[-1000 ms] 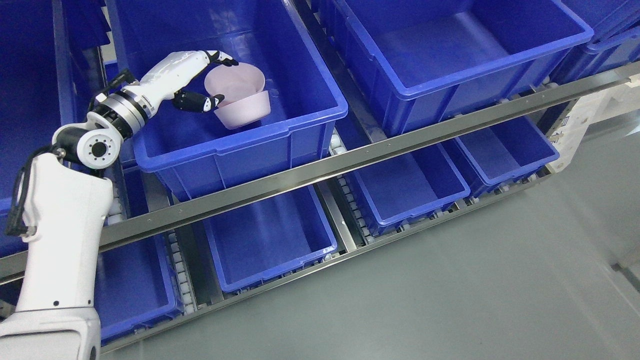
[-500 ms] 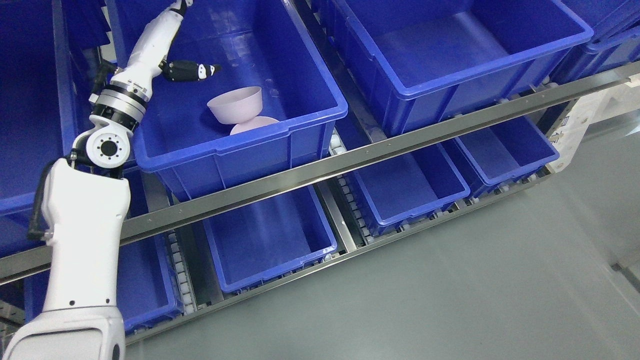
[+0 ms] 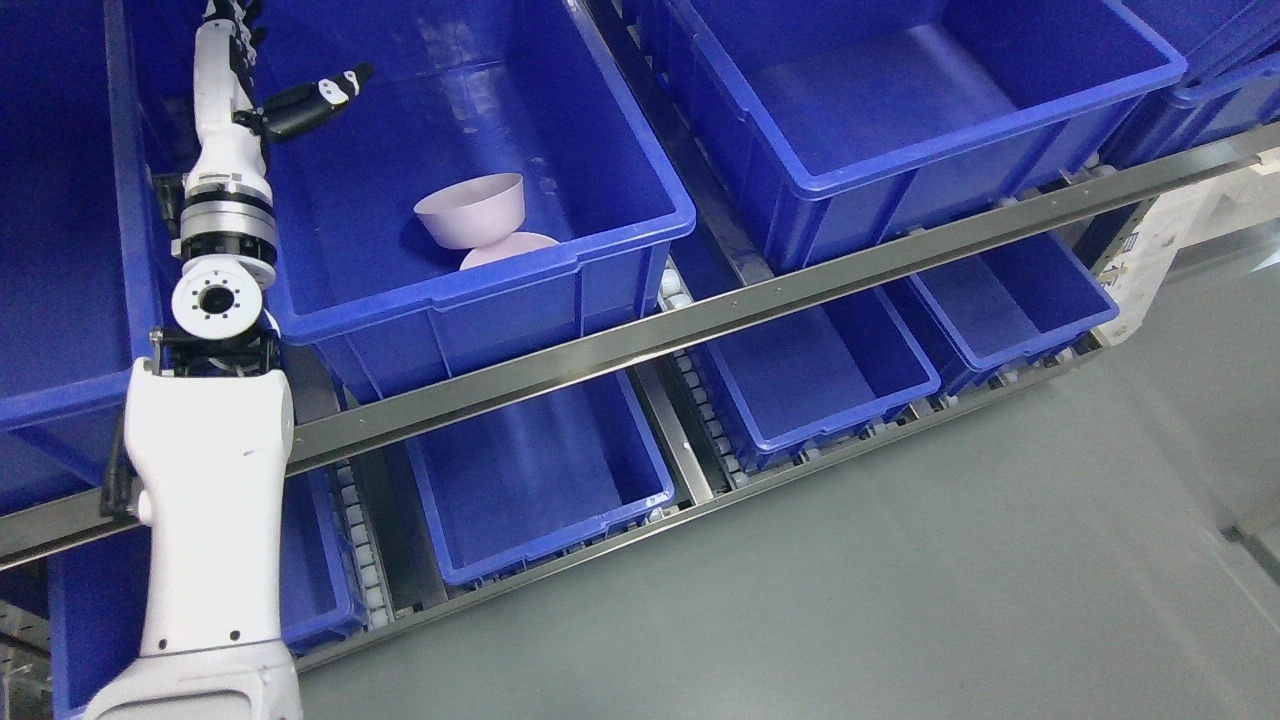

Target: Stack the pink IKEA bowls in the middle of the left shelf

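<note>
Left hand (image 3: pixel 262 75) is off the bowl and pulled up toward the top-left corner of the frame since the earlier frames; a second ago it was wrapped around the upper pink bowl (image 3: pixel 471 209), now it holds nothing. Thumb (image 3: pixel 312 98) sticks out to the right, clear of everything; the other fingers run off the top edge, so the hand reads as open and empty. Forearm stands nearly vertical along the left wall of the blue bin (image 3: pixel 630 190).

Both bowls sit well below and to the right of the hand, inside that bin near its front wall. Upper bowl is tipped, rim tilted toward the back of the bin, perched on the lower pink bowl (image 3: pixel 508 251). Lower one is mostly hidden behind the bin's front rim; can't tell its orientation or whether the two are nested properly. Looks more like base resting on it than seated inside.

Right arm not visible.
</note>
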